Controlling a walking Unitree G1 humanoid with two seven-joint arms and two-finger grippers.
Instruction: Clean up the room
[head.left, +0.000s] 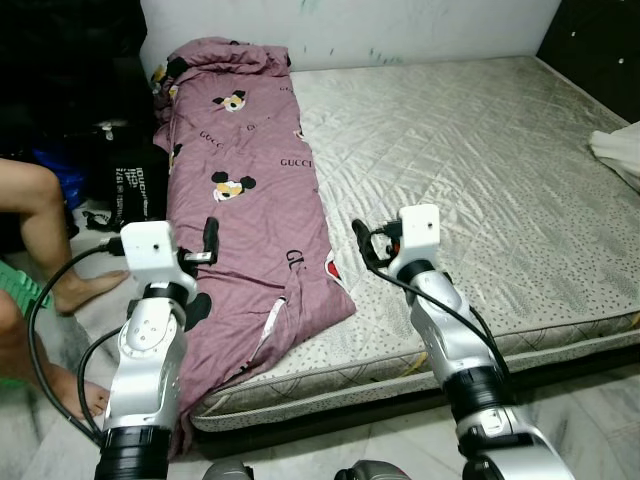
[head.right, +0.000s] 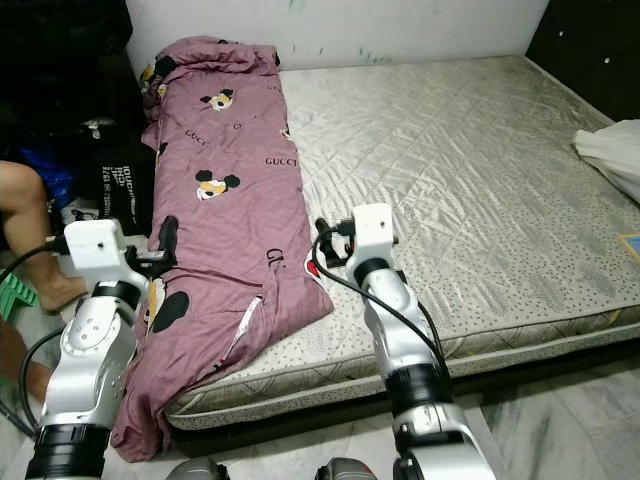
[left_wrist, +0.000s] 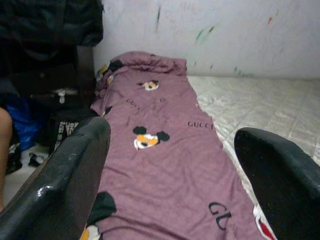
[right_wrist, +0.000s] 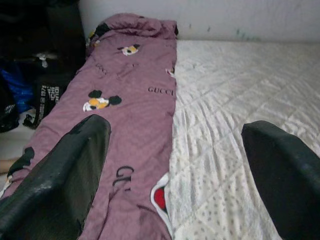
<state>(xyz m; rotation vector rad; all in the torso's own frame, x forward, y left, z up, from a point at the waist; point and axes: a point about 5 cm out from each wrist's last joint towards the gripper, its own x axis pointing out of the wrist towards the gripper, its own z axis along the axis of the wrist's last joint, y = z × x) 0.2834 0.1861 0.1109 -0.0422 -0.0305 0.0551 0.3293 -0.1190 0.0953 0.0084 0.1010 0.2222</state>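
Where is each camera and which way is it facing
Left eye view: on the head, looking forward and down at the blanket on the mattress; both silver arms, left gripper and right gripper show.
Right eye view: same head, same scene, shifted slightly.
Left wrist view: along its own open black fingers up the blanket toward the wall.
Right wrist view: along its open fingers over the blanket's edge.
All four share the blanket and mattress.
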